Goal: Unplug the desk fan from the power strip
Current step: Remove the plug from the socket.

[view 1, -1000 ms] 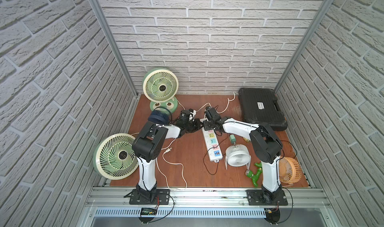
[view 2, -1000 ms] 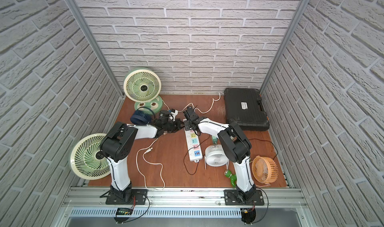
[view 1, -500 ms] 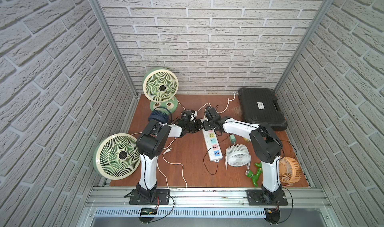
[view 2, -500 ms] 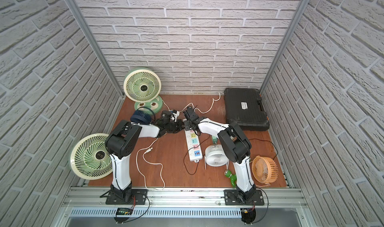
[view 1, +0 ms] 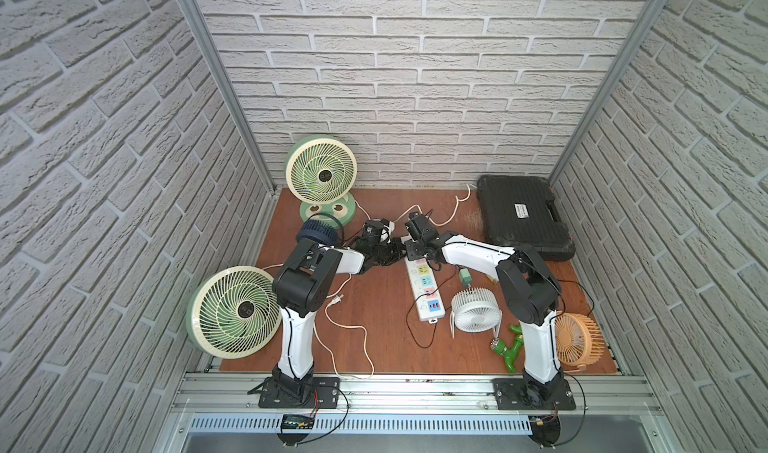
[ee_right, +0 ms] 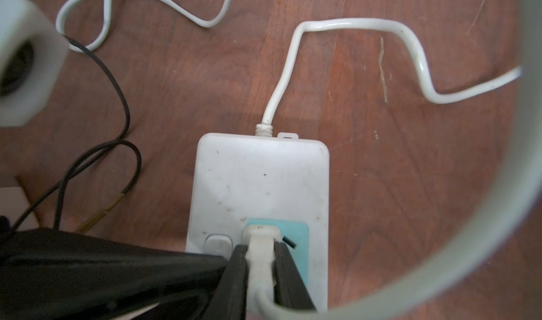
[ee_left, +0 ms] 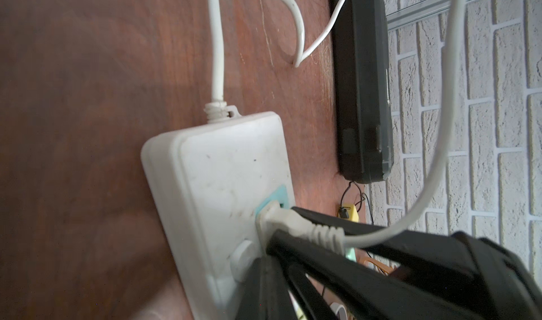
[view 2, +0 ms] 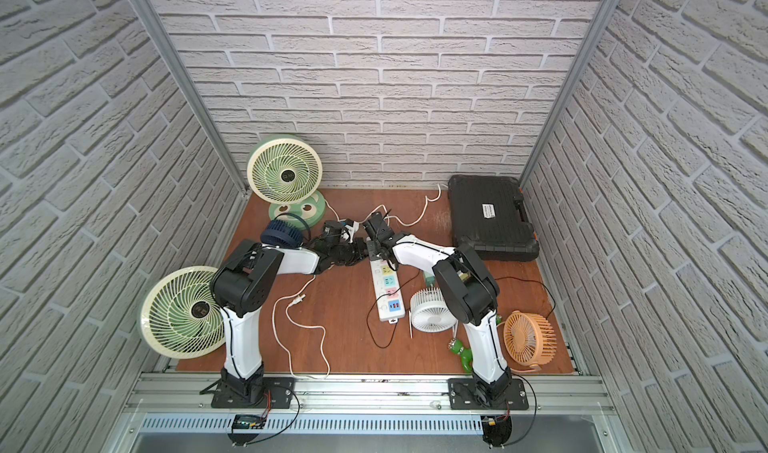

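My right fingers clench the white moulded plug, still seated in the long white plastic power strip mid-frame in a top view; left fingers, clenched empty, rest on it. Pulling remains.

Long white power strip, flat on the brown board, lengthwise from far middle toward the near edge in both top views. Pastel sockets in a row, blue USB panel at the near end. Thick white cord leaving the far end, snaking away. White plug seated in the teal socket (nearest the cord end, beside a white button), thin lead arcing upward. Casing scuffed, speckled.
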### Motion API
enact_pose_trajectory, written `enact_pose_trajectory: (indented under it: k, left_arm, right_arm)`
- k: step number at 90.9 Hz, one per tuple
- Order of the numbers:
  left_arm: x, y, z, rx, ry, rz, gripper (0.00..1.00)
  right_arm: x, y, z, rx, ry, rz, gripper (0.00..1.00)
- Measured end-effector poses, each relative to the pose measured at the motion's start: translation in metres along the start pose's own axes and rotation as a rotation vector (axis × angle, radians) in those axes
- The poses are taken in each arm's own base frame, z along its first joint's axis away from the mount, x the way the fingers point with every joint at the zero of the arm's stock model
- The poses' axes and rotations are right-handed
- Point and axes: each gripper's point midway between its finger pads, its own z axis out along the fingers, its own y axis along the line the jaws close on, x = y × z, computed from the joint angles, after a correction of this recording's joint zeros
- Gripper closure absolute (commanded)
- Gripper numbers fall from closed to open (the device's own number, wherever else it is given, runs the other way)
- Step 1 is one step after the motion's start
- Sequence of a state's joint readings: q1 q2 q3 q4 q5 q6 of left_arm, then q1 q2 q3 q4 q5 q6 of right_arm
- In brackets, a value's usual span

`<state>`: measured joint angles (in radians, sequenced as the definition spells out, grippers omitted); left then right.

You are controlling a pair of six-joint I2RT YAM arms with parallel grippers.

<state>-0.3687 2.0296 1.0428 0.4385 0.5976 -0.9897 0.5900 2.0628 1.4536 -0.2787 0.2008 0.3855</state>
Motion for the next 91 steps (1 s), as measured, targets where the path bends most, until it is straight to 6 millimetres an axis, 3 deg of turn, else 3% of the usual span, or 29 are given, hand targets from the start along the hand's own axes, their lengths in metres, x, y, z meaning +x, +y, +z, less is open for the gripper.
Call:
enact_pose_trajectory:
  k: [23, 44, 67, 91]
  left_arm:
    - [-0.0024, 0.0016, -0.0014, -0.001, -0.005, -0.002, 1.0]
    - [-0.0018, 0.0018, -0.0013, 0.0, -0.006, -0.001, 1.0]
    - [-0.0017, 0.0025, -0.0016, -0.001, -0.006, -0.002, 1.0]
    - [-0.0016, 0.0026, -0.0015, -0.001, -0.006, -0.002, 1.0]
  right_arm:
    - [-0.0023, 0.006, -0.0064, 0.074, -0.009, -0.078, 0.96]
    - [-0.0025, 0.0021, -0.0005, -0.065, 0.025, 0.066, 0.95]
    - [-0.0013, 0.0045, -0.0051, 0.022, 0.018, -0.008, 0.95]
    - [-0.0005, 0.0026, -0.0037, -0.052, 0.024, 0.051, 0.95]
